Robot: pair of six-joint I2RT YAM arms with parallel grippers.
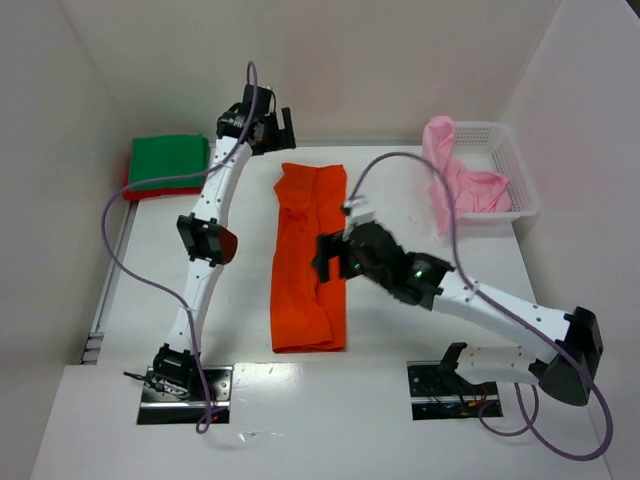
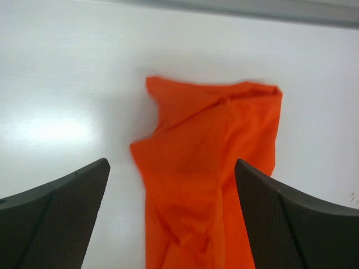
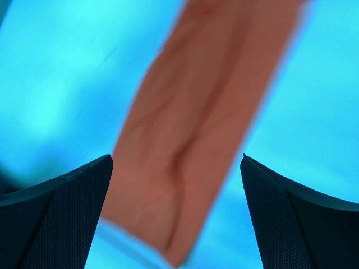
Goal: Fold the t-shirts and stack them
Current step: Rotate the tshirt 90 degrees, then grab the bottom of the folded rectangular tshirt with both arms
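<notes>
The left gripper (image 1: 262, 122) has its two fingers spread wide and nothing in them. It hangs just past the far end of the orange t-shirt (image 1: 300, 290), and in its own camera that end lies right below, between the fingers. The right gripper (image 1: 330, 258) is spread wide too and holds nothing. It hangs high over the middle of the same shirt, at the edge nearest its own arm, and the cloth runs like a long band under its fingers. The orange t-shirt lies flat on the white table (image 1: 400, 200) between the two arms, already folded into a long thin strip, with some bumps and wrinkles at the far end. I think it is soft, light and floppy, so it will sag and bend wherever it is not held. It should not break or slip much, but a loose layer may slide open. A good place to pinch looks like the two corners of one short end, through all the layers at once. Off to the outer side of the left gripper sits a folded green t-shirt (image 1: 170, 160) on top of a red t-shirt (image 1: 133, 190). Far to the outer side of the right gripper, a pink t-shirt (image 1: 460, 180) lies bunched in a white basket (image 1: 522, 175) and spills over its rim.
</notes>
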